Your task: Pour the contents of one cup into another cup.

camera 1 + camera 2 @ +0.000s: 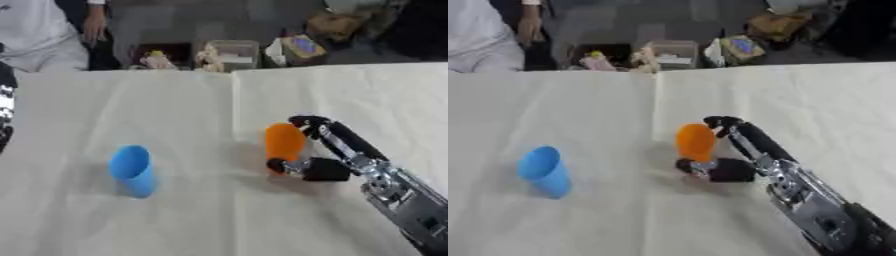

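Right hand, black with silver metal links along the forearm, entering from the lower right corner. Its fingers curve around the far side of the orange cup and its thumb presses in at the near side, low on the cup, so the hand is closed about the cup. The orange cup is a smooth, matte, tapered cylinder standing on the table near the centre, just right of a lengthwise crease in the cloth; whether its base is lifted from the surface cannot be told. The blue cup, of the same tapered form and plain finish, stands well apart to the left, leaning slightly in the view, its round open mouth turned upward; nothing touches it. The table is covered by a cream, slightly rumpled cloth. The contents of either cup cannot be made out.
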Controlling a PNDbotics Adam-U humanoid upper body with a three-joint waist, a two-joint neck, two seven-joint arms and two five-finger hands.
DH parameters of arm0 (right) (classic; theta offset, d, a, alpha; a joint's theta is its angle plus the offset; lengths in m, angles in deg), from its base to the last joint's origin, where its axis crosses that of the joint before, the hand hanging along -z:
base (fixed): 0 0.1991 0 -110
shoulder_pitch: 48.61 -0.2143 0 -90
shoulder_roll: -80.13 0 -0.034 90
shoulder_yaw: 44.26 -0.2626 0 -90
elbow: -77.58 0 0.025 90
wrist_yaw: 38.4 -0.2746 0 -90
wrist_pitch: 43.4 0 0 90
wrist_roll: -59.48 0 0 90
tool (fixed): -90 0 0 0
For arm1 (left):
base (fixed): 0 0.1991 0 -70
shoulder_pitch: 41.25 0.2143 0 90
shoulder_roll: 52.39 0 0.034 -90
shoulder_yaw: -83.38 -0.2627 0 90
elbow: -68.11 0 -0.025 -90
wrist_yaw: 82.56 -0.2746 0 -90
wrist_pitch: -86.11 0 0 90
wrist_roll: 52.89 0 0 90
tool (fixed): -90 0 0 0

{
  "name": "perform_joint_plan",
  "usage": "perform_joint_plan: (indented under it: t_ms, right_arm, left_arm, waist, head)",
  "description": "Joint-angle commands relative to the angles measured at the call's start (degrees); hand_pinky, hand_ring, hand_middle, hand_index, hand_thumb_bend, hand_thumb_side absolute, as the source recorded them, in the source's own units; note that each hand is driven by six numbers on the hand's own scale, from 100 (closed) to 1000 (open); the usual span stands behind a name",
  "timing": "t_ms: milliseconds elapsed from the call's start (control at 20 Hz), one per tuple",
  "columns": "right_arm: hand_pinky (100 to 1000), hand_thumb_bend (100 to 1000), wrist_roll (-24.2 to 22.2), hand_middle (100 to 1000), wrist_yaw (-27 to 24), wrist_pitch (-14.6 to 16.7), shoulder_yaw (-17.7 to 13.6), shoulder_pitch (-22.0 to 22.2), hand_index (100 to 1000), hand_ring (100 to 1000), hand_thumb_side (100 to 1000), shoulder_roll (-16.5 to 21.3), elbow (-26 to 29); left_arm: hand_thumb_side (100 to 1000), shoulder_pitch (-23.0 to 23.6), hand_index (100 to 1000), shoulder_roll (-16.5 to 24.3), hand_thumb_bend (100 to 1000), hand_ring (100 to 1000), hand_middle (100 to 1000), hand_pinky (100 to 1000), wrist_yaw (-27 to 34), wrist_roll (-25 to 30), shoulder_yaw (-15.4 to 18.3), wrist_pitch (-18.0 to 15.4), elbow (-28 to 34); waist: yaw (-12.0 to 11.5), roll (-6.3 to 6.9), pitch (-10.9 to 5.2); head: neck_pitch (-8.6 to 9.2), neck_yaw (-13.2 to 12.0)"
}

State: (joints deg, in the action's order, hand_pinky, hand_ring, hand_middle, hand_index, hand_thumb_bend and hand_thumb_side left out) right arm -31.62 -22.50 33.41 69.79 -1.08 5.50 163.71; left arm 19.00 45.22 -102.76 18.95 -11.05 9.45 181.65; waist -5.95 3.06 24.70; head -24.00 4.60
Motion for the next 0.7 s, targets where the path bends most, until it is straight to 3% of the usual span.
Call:
perform_joint_plan:
  t_ms: [50,700]
  right_arm:
    - [828,691,0.6,829,-0.39,0.33,-0.58,-1.29,929,807,654,0.3,-0.37]
    - [801,681,2.88,814,-0.37,1.25,-0.76,-2.29,918,787,618,-1.11,-3.56]
  left_arm:
    - [900,-0.83,933,0.93,100,782,828,619,0.31,0.21,0.17,-0.11,1.05]
    - [905,-1.01,934,0.7,100,782,829,618,0.65,0.5,-0.05,-0.3,1.05]
  waist:
    - [-0.13,0.05,-1.03]
    - [-0.53,0.29,-0.74]
  head:
    - [1.11,0.17]
    - [1.55,0.62]
